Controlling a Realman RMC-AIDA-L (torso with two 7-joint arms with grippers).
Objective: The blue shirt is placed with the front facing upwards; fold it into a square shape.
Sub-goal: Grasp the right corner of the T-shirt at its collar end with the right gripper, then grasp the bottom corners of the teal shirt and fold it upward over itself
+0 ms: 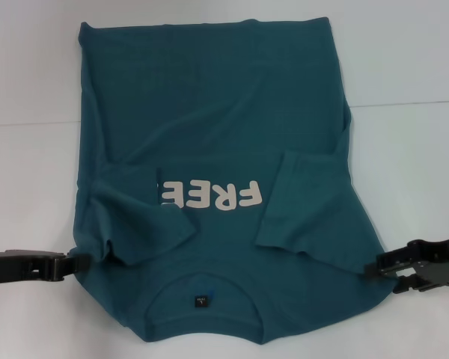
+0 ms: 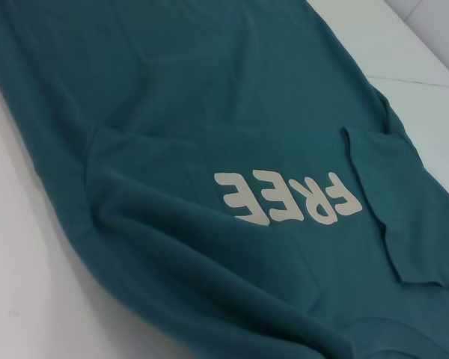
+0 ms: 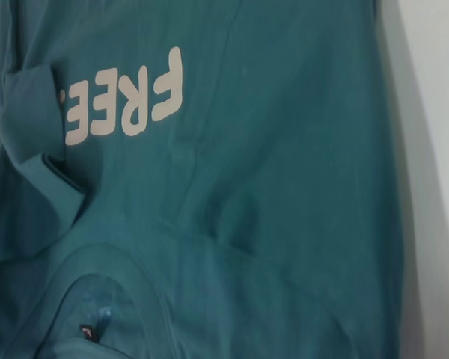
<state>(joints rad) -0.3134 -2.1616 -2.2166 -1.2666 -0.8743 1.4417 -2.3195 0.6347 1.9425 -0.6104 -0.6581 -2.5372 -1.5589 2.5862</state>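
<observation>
Sleeves folded in, body fold left to do.

Head view: the dark teal-blue cotton T-shirt [image 1: 217, 149] lies face up on the white table [image 1: 411, 60], collar nearest the robot; left gripper [image 1: 73, 264] and right gripper [image 1: 376, 268] sit at its shoulder edges, the left's finger state unclear, the right's fingers still open. Wrist views show cloth, print and some of the table.

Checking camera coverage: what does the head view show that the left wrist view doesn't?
Head view only: the whole blue shirt on the white table, its collar with the neck label, the left gripper at the shirt's left shoulder edge and the right gripper at its right. Left wrist view only: nothing extra, just a closer look at the cloth. Both: the FREE print and both sleeves folded inward.
</observation>
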